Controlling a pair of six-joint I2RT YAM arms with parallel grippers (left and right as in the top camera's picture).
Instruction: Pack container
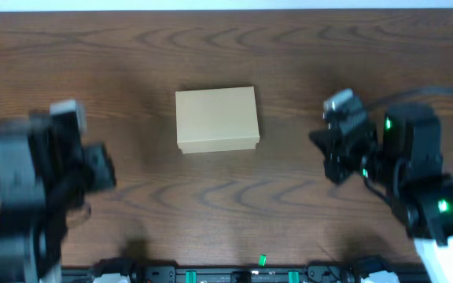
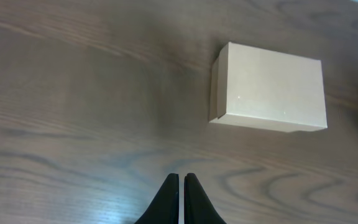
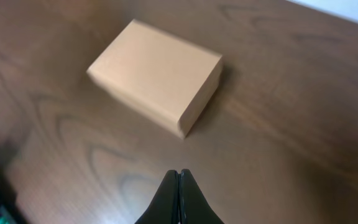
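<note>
The container [image 1: 216,119], a plain tan cardboard box with its lid down, lies in the middle of the wooden table. It also shows in the left wrist view as the container [image 2: 269,96] and in the right wrist view as the container [image 3: 156,74]. My left gripper [image 2: 181,177] is shut with nothing between its fingers, well short of the box. My right gripper [image 3: 179,172] is shut and empty too, above bare wood to the right of the box. From overhead, the left arm [image 1: 49,169] stands left of the box and the right arm [image 1: 376,145] right of it.
Dark wood-grain table [image 1: 132,63] all round the box. A rail with small green parts [image 1: 262,259] runs along the table's near edge.
</note>
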